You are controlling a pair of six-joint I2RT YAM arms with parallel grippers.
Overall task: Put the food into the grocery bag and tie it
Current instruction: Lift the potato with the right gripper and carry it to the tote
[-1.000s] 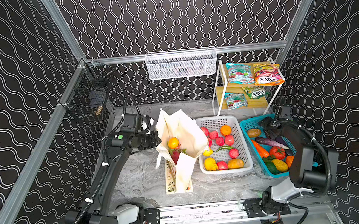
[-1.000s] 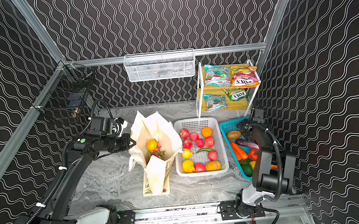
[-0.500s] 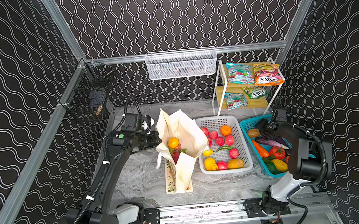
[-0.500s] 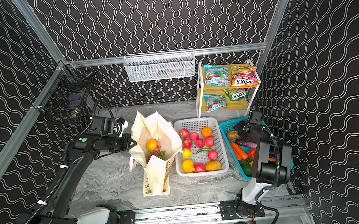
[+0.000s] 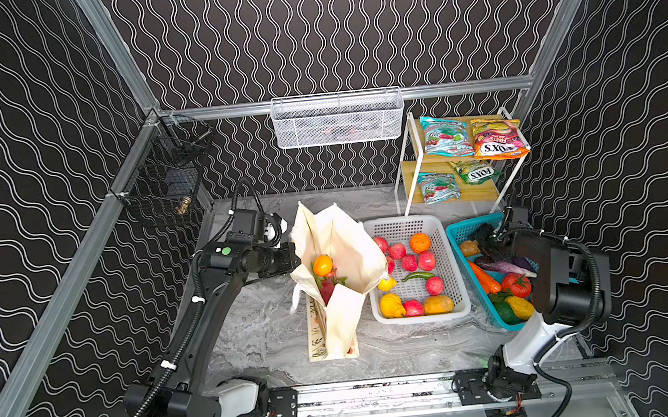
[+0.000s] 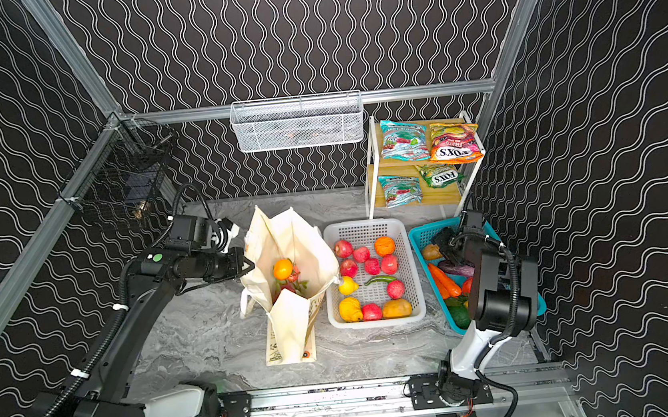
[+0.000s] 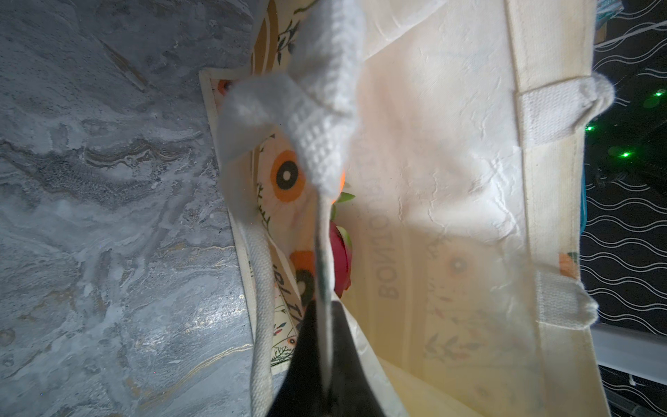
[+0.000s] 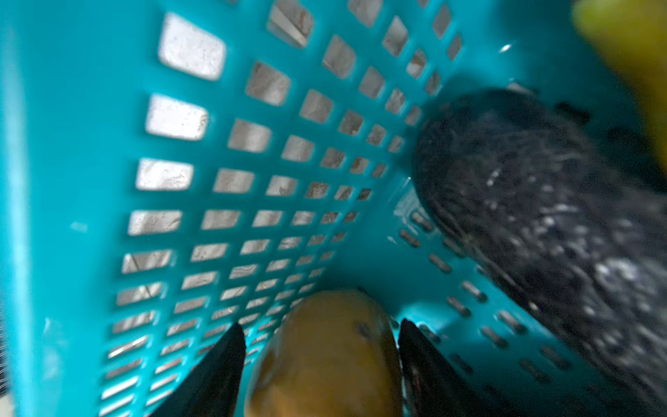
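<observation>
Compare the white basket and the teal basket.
The white basket holds mostly red and yellow fruit; the teal basket holds a carrot and a tomato. The white basket sits beside the grocery bag; the teal basket sits farther off, with the right gripper inside. Both are perforated plastic.

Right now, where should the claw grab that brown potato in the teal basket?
Probably across its narrow middle, from above: the potato lies on its side near the teal basket's wall, leaving its short width free. The right claw straddles it that way.

Cream tote (image 5: 354,245) upright, open w/ orange (image 5: 322,265) inside.
</observation>
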